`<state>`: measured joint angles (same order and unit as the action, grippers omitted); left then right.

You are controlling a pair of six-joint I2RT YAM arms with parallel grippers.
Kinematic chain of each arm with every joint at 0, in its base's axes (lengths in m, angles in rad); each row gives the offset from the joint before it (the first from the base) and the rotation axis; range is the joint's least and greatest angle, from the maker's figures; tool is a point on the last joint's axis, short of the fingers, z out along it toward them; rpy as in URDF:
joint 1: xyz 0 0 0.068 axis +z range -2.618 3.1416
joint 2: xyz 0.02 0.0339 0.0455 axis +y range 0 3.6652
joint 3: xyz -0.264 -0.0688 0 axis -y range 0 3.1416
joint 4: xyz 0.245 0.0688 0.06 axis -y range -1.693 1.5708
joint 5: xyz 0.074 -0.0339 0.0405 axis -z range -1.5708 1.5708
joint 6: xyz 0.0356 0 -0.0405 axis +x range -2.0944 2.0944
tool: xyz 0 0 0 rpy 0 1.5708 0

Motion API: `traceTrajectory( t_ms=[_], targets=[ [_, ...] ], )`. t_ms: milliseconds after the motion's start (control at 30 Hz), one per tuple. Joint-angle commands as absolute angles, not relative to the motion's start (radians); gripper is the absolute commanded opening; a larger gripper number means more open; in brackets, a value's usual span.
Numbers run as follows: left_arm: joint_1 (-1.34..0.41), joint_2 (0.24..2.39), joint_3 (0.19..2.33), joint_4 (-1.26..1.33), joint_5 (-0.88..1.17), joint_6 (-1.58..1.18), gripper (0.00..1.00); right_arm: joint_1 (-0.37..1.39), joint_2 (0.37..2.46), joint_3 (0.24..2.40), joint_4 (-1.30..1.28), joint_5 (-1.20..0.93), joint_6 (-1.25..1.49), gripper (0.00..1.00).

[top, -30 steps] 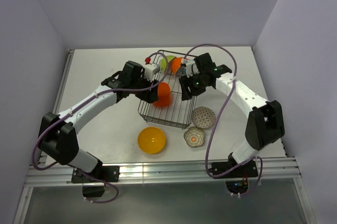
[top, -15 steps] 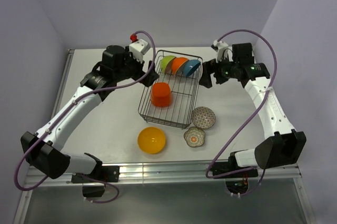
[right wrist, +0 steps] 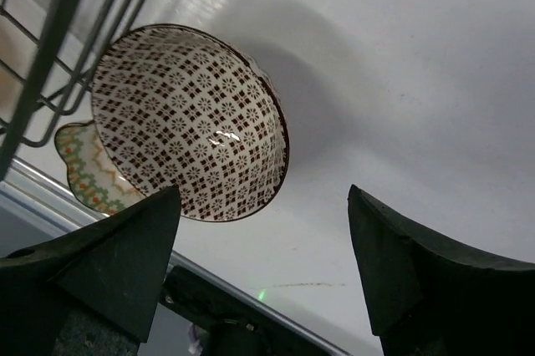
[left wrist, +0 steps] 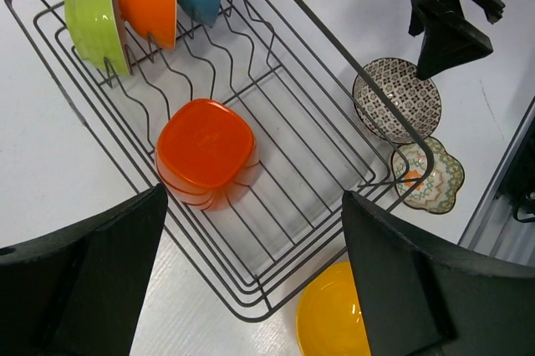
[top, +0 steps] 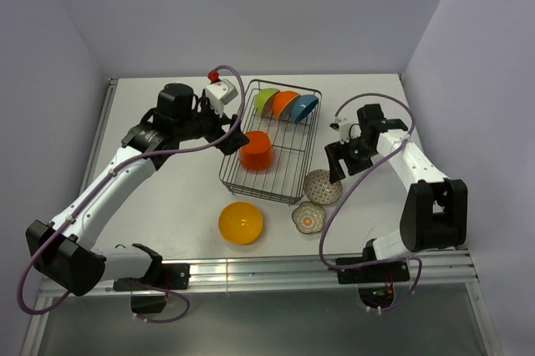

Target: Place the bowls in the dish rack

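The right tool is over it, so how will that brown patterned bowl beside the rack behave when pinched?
Likely stiff and slippery: the brown patterned round ceramic-looking bowl shows a glossy highlight. Its thin rim sits close to the dark wire dish rack, so a nudge might chip it. Sitting open side up, it would probably slide, not roll.
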<state>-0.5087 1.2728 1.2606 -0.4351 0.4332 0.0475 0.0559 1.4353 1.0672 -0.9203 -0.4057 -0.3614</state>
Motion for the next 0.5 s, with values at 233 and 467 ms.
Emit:
traceTrajectory(
  t_ms=[233,467],
  targets=[
    [-0.505,1.258,1.207,-0.402,0.442,0.023,0.85,0.052,1.584,1.026,-0.779,-0.413,-0.336,0.67],
    [-0.505,1.281,1.187,-0.426,0.431,0.025,0.82,0.054,1.635,1.015,-0.742,-0.416,-0.327,0.54]
  ],
)
